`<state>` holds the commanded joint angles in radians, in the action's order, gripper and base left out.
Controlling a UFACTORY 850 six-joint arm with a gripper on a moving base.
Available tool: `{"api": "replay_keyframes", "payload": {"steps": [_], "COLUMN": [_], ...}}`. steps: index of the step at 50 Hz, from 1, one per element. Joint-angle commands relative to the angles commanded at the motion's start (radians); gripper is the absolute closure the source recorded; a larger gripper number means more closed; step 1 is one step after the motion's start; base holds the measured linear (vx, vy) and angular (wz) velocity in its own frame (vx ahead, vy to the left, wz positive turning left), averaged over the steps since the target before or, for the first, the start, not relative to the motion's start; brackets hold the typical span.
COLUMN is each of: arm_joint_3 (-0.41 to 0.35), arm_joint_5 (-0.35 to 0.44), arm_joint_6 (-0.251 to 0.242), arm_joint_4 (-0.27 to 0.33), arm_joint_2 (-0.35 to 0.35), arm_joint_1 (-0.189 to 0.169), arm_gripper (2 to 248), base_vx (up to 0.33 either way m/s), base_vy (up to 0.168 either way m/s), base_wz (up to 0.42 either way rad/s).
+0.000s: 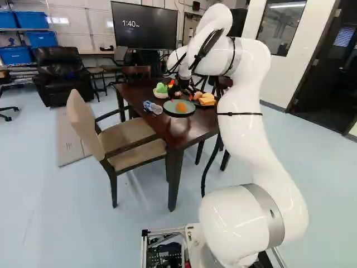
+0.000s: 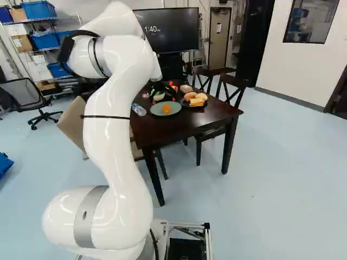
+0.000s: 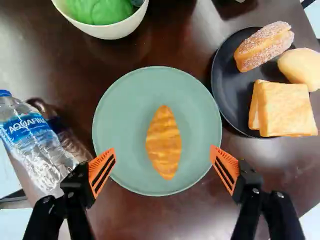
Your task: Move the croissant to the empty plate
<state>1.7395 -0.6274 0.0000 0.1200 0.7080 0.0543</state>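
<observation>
Tool stands wide, holding nothing. Croissant lies on green plate, twelve o'clock from tool. Looks light, slightly springy; best grip probably across thick middle, from nine and three o'clock, squeezing gently.

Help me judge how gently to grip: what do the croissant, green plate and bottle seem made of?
Croissant: baked dough or an imitation; browned, banded surface.
Green plate: ceramic or plastic, matte; smooth, without sharp highlights.
Bottle: probably thin plastic, glossy; see-through with bright glints.
</observation>
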Motion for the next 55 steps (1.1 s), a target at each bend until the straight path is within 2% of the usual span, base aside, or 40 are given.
{"api": "replay_keyframes", "payload": {"steps": [55], "arm_joint_3": [-0.327], "arm_joint_5": [0.000], "arm_joint_6": [0.000], "arm_joint_4": [0.000], "arm_joint_2": [-0.250], "arm_joint_1": [-0.006], "arm_gripper": [3], "base_vx": [0.000], "base_vy": [0.000], "base_wz": [0.000]}}
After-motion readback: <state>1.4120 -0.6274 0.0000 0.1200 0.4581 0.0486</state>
